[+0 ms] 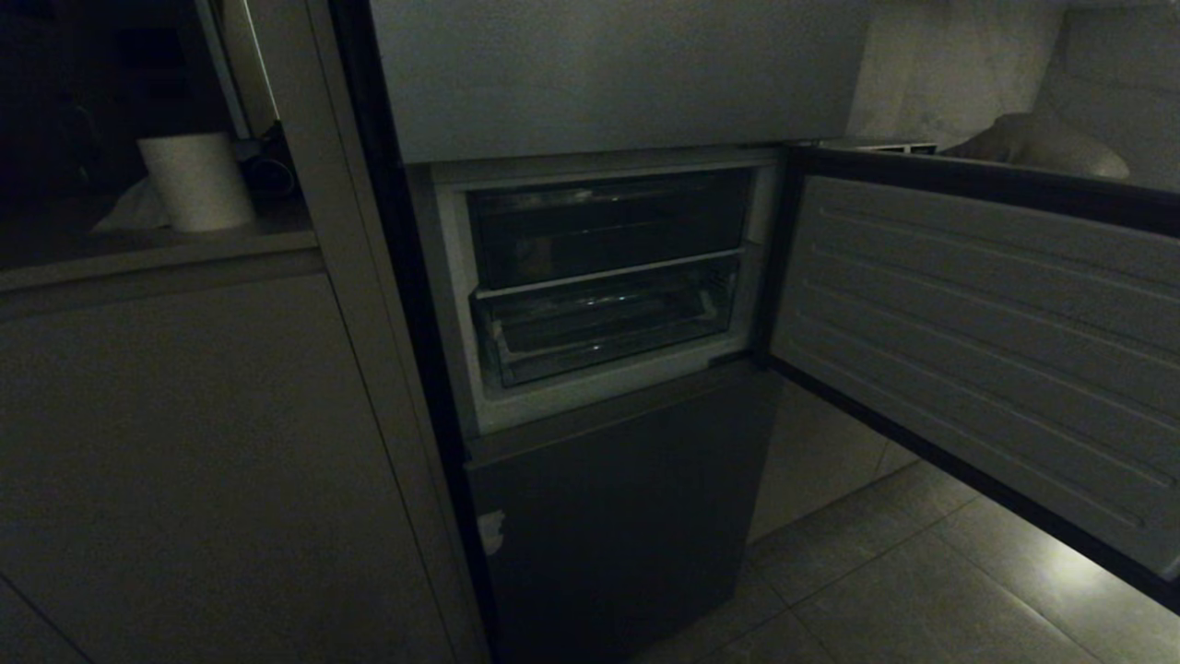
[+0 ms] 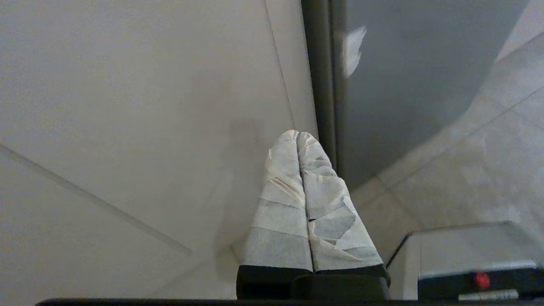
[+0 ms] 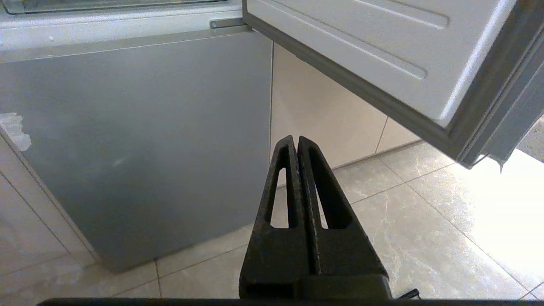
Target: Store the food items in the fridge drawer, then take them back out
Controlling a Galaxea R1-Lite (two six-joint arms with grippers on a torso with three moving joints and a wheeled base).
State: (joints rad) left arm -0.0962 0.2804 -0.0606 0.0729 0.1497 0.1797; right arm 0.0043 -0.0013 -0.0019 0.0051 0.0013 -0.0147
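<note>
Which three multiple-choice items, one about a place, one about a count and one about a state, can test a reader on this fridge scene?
1. Where does the paper roll stand?
A. On the counter left of the fridge
B. Inside the fridge drawer
C. On the floor tiles

2. How many clear bins show in the open compartment?
A. One
B. Two
C. Four

3. How is the left end effector?
A. Open wide
B. Shut on a red fruit
C. Shut, holding nothing

Answers:
1. A, it stands on the ledge beside the cabinet.
2. B, the upper bin sits over the fridge drawer.
3. C, its taped fingers meet with nothing between them.
</note>
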